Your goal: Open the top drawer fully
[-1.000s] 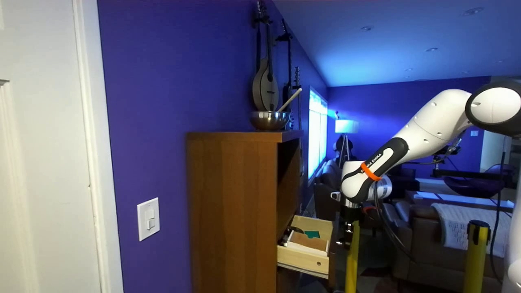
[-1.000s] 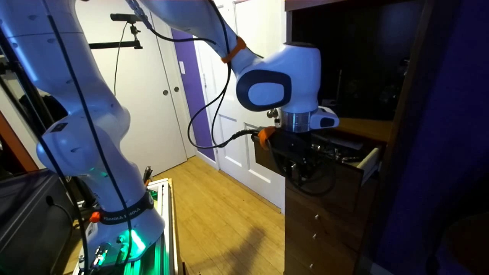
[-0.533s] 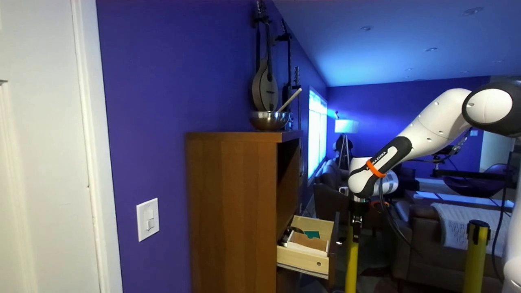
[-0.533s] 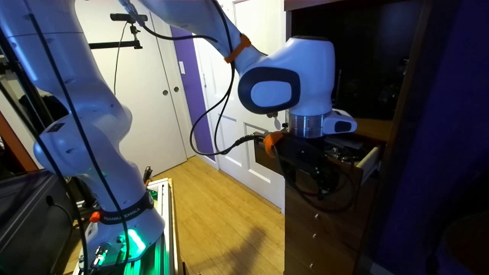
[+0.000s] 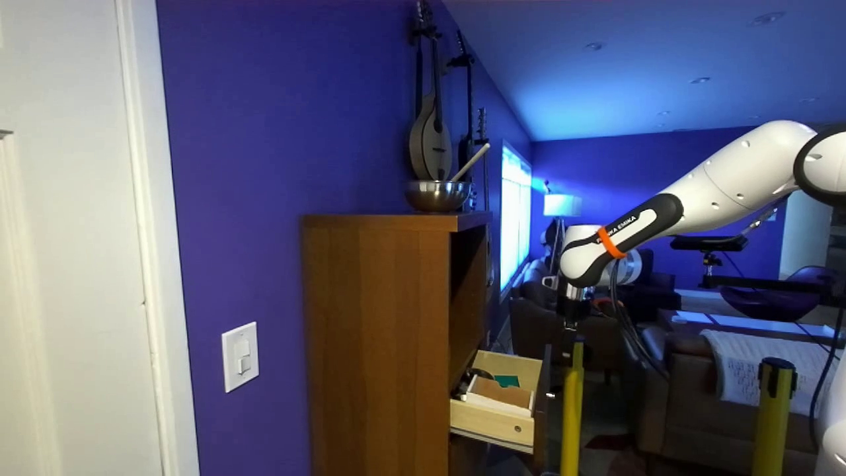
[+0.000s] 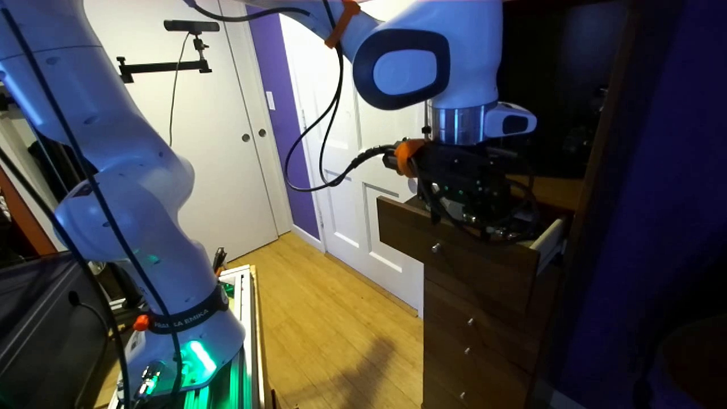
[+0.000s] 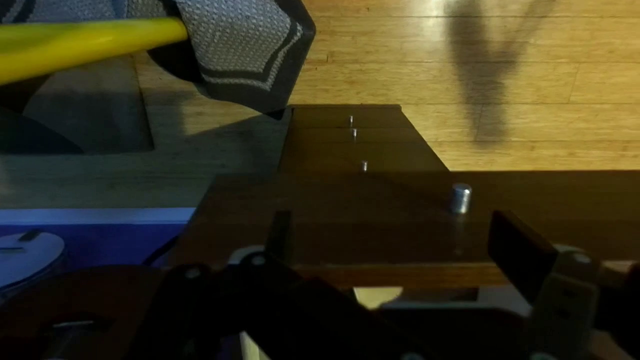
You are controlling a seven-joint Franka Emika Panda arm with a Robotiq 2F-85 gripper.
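Above the handle (image 7: 461,198): pincer (image 7: 392,230), spread, gripping nothing, raised clear over the last half second. Handle: silvery, untouched. Behind it, top drawer (image 5: 489,421): drawn well out of the cabinet (image 5: 377,344), contents (image 5: 503,393) showing; unmoved while the arm (image 5: 638,225) rose. Bearing on the task: pull probably done and released; whether the drawer is at full travel cannot be told, so a check or further tug may be wanted. Beneath: lower drawers (image 6: 494,341), closed. Farther off: yellow post (image 5: 572,416), upright.
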